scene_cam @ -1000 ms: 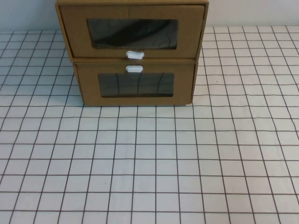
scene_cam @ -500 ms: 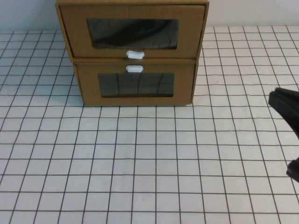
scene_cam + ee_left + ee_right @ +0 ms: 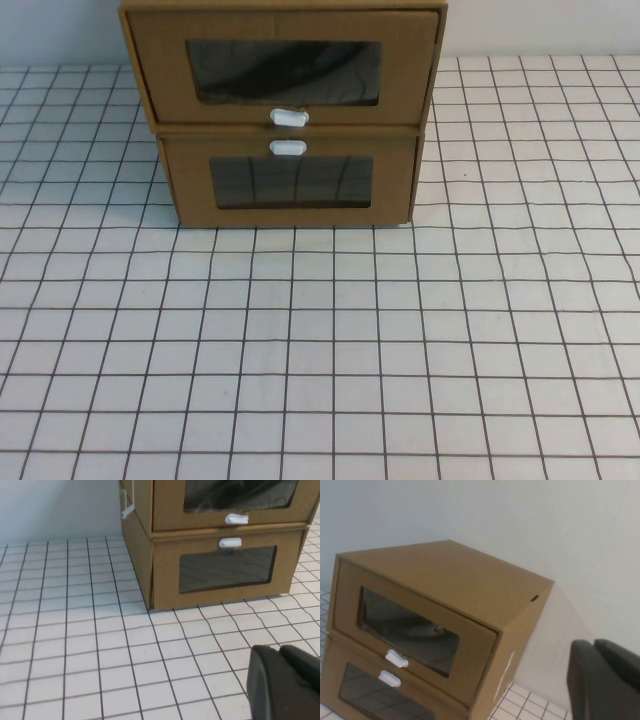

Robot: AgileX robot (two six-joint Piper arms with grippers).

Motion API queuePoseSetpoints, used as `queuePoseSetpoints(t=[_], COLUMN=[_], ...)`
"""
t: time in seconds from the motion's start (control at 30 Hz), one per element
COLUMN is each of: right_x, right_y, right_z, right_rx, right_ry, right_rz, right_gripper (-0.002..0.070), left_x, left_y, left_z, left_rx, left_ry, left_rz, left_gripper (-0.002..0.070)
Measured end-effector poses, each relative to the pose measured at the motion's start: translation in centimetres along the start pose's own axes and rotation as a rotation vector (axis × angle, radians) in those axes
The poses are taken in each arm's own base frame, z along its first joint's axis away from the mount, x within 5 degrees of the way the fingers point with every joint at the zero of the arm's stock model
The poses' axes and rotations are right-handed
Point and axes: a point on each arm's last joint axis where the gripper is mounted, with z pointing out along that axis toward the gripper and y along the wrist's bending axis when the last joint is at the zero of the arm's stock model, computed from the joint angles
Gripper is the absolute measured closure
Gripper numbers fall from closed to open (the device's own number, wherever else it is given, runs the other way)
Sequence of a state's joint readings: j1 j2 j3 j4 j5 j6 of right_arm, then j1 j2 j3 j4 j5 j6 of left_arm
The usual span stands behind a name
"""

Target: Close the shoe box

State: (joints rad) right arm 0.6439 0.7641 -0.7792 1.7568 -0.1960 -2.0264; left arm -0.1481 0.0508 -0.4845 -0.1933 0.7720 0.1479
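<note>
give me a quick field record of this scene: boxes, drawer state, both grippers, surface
shoe box: upper brown cardboard box, clear window, white pull tab below the window
drawer state: front sits flush with the box below, closed
other box: matching cardboard box underneath, white tab above its window
left gripper: low over the table in front of the boxes, seen only in the left wrist view
right gripper: raised beside the upper box, seen only in the right wrist view
surface: white gridded table

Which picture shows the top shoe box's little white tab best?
The high view: the white tab faces the camera squarely below the shoe box window. The left wrist view shows it near the edge; the right wrist view shows it angled. Neither end effector touches it.
</note>
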Motion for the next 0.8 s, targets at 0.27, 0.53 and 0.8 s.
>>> queuePoseSetpoints(t=[0.27, 0.53, 0.8], right_x=[0.0, 0.0, 0.0], right_y=[0.1, 0.1, 0.1], right_z=[0.0, 0.0, 0.0], right_rx=[-0.008, -0.009, -0.009], right_ry=[-0.004, -0.005, -0.005], right_rz=[-0.063, -0.091, -0.095], right_gripper=[0.0691, 0.0691, 0.0691], left_x=[2.6, 3.3, 3.4], left_y=[0.9, 1.2, 1.2], left_z=[1.5, 2.3, 2.4], left_rx=[-0.076, -0.098, -0.098], left_ry=[-0.065, -0.033, -0.027], left_rz=[0.037, 0.060, 0.061], left_gripper=[0.0677, 0.0677, 0.0677])
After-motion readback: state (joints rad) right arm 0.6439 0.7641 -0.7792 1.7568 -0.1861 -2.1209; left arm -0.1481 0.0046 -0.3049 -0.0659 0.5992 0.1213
